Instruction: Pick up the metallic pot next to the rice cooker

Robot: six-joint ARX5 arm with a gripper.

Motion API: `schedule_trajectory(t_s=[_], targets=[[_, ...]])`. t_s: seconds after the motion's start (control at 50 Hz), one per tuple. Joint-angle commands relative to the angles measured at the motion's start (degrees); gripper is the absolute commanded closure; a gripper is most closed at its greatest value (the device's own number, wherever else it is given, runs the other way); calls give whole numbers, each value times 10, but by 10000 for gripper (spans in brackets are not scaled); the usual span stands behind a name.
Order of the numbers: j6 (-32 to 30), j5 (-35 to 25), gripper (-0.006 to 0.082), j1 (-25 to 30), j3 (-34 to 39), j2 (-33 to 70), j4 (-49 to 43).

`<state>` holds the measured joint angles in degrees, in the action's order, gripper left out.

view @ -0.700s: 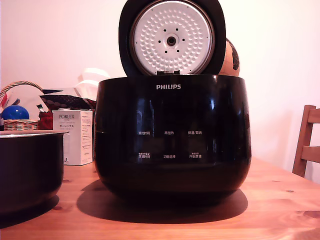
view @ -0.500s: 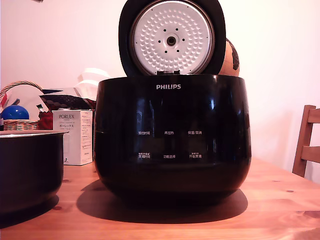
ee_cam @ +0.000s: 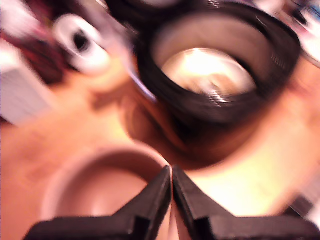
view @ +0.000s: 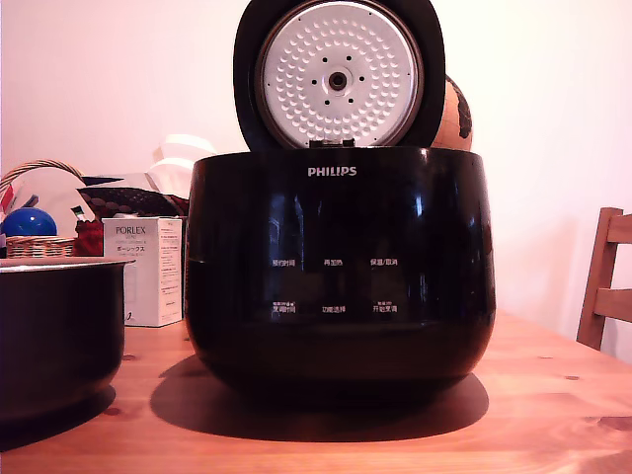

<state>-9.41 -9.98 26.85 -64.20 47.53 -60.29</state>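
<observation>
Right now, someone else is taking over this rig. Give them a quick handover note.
Gripper: jaws together, holding nothing, hanging above the table between the two vessels; the wrist view is blurred.
Metallic pot: on the wooden table at the exterior view's left edge, apart from the rice cooker, whose lid stands open.
Done: nothing grasped or lifted.
Left: open the jaws, grip the pot's rim, lift.

Rice cooker (view: 341, 267): glossy black plastic-looking shell, mirror reflections, white printed labels. Its raised lid carries a dimpled, matt silver-white metal plate (view: 339, 74). Metallic pot (view: 54, 336) beside the cooker: dark, smooth, thin pale metal rim. Table (view: 553, 395) under the cooker: warm wood, visible grain and knots, slight sheen. Behind the pot: woven wicker basket (view: 39, 242), paper carton (view: 148, 272).
</observation>
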Motion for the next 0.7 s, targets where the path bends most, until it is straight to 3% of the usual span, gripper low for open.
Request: schedule_trajectory(t_s=[0.0,0.1,0.3,0.68], targets=[[-18,-3,791,0,-4,20,-25],[-26,-2,724,0,-4,47,-68],[-26,18,387,2,-4,121,-101],[-25,26,364,21,-4,263,-119]])
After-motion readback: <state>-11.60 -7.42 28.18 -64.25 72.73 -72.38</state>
